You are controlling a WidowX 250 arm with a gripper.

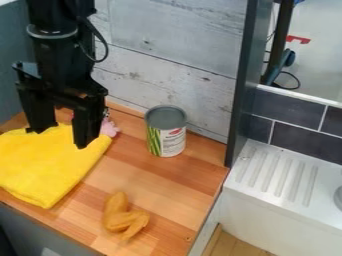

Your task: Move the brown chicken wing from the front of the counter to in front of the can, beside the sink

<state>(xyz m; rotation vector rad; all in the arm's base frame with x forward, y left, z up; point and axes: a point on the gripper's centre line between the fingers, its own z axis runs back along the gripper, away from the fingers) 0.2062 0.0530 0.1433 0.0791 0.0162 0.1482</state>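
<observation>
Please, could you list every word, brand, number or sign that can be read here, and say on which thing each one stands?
Can: its label has lettering and a small red mark, too small to read, so I quote nothing.
Yellow cloth: no lettering seen.
Elsewhere: no readable text.

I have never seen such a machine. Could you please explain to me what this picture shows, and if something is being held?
The machine is a black jointed robot arm. Its black two-finger gripper hangs open by a folded yellow cloth, holding nothing. One fixed camera looks down at a slant. On the striped wooden counter are also a grey-topped can with a white-and-green label, a brownish-orange, wing-shaped object and a small pink object. At right is a white ribbed draining surface.
</observation>
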